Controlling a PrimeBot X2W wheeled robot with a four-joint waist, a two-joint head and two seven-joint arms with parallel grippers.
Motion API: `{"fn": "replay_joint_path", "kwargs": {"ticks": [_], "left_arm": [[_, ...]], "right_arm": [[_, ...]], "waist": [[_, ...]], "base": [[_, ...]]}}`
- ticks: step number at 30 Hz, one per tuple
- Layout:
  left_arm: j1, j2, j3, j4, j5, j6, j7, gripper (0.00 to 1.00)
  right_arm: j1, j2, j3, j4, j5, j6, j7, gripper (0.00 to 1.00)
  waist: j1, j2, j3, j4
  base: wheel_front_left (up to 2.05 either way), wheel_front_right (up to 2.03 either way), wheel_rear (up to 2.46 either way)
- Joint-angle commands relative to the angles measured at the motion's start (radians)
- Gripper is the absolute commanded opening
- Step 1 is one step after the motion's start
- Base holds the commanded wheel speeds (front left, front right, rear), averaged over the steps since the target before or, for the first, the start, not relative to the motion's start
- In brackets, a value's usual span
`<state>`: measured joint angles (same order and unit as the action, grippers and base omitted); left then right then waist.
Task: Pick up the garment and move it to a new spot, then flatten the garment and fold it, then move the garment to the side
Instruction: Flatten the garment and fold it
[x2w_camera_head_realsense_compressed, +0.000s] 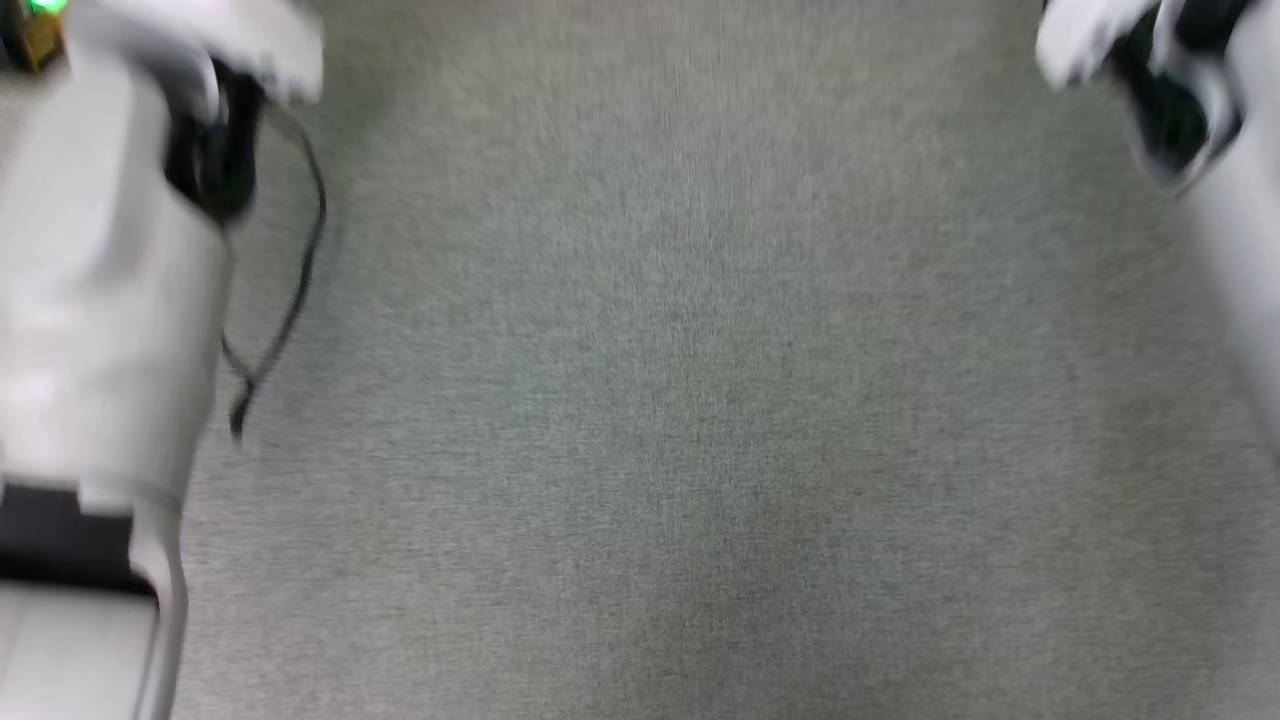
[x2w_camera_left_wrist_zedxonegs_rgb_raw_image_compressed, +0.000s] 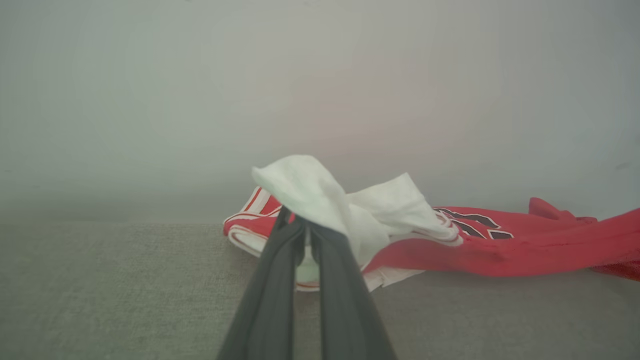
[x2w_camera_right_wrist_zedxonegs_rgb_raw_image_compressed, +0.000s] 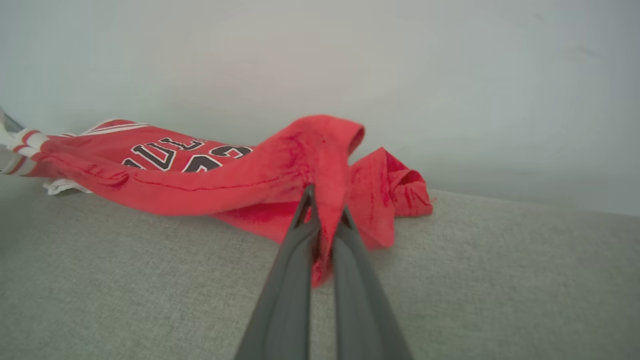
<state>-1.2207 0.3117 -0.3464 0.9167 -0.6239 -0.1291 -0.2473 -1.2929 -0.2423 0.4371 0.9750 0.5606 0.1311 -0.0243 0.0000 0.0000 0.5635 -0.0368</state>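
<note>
Left end effector (x2w_camera_left_wrist_zedxonegs_rgb_raw_image_compressed: 306, 227): jaws closed tight on the white sleeve (x2w_camera_left_wrist_zedxonegs_rgb_raw_image_compressed: 310, 190) of the garment (x2w_camera_left_wrist_zedxonegs_rgb_raw_image_compressed: 500, 250), with cloth bunched up over the fingertips. Right end effector (x2w_camera_right_wrist_zedxonegs_rgb_raw_image_compressed: 326, 202): jaws closed tight too, pinching a red fold (x2w_camera_right_wrist_zedxonegs_rgb_raw_image_compressed: 325, 145), and a strip of it hangs down between the fingers.

We see the garment lying crumpled on a gray woven surface (x2w_camera_right_wrist_zedxonegs_rgb_raw_image_compressed: 150, 280), stretched between the two grips and rising to each. White sleeve and striped trim (x2w_camera_left_wrist_zedxonegs_rgb_raw_image_compressed: 260, 202) sit at the left end, the red body in the middle, and a bunched red lump (x2w_camera_right_wrist_zedxonegs_rgb_raw_image_compressed: 400, 190) just past the right grip. Black white-outlined lettering (x2w_camera_right_wrist_zedxonegs_rgb_raw_image_compressed: 165, 155) faces up on the chest, partly hidden by folds. A pale wall (x2w_camera_right_wrist_zedxonegs_rgb_raw_image_compressed: 450, 75) stands right behind the garment.

The head view is motion-blurred. We make out the left forearm (x2w_camera_head_realsense_compressed: 100, 300), the right forearm (x2w_camera_head_realsense_compressed: 1240, 200), a black cable (x2w_camera_head_realsense_compressed: 290, 300) beside the left one, and gray woven surface between them.
</note>
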Motion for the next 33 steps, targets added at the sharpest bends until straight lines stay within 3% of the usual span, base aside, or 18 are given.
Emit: {"fn": "replay_joint_path", "kwargs": {"ticks": [1, 9, 14, 17, 18, 24, 33], "left_arm": [[0.052, 0.014, -0.001, -0.017, -0.027, -0.002, -0.007, 0.0], [0.408, 0.097, 0.008, -0.184, -0.104, -0.001, -0.018, 0.0], [0.645, 0.141, 0.043, -0.325, -0.117, 0.051, -0.019, 0.0], [0.787, 0.162, 0.055, -0.438, -0.13, 0.095, -0.007, 0.0], [0.887, 0.177, 0.065, -0.52, -0.143, 0.133, 0.013, 0.0], [1.151, 0.187, 0.084, -0.799, -0.181, 0.264, 0.08, 0.0], [1.39, 0.235, 0.107, -1.123, -0.191, 0.43, 0.18, 0.0]], "right_arm": [[0.048, -0.01, 0.013, -0.018, 0.016, -0.001, -0.013, 0.0], [0.351, -0.089, 0.106, -0.169, 0.117, -0.001, -0.031, 0.0], [0.526, -0.143, 0.117, -0.28, 0.144, -0.001, -0.024, 0.0], [0.633, -0.172, 0.102, -0.355, 0.141, -0.001, -0.015, 0.0], [0.702, -0.187, 0.081, -0.411, 0.134, -0.001, -0.005, 0.0], [0.928, -0.207, -0.029, -0.587, 0.09, -0.001, 0.055, 0.0], [1.23, -0.145, -0.249, -0.861, -0.026, -0.001, 0.207, 0.0]], "waist": [[0.0, 0.0, -0.075, 0.011], [0.0, 0.0, -0.234, 0.007], [0.0, 0.0, -0.321, 0.007], [0.0, 0.0, -0.361, 0.009], [0.0, 0.0, -0.383, 0.008], [0.0, 0.0, -0.439, 0.016], [0.0, 0.0, -0.503, 0.034]], "base": [[0.0, 0.0, 0.0], [0.0, 0.0, 0.0], [0.0, 0.0, 0.0], [0.0, 0.0, 0.0], [0.0, 0.0, 0.0], [0.0, 0.0, 0.0], [0.0, 0.0, 0.0]]}}
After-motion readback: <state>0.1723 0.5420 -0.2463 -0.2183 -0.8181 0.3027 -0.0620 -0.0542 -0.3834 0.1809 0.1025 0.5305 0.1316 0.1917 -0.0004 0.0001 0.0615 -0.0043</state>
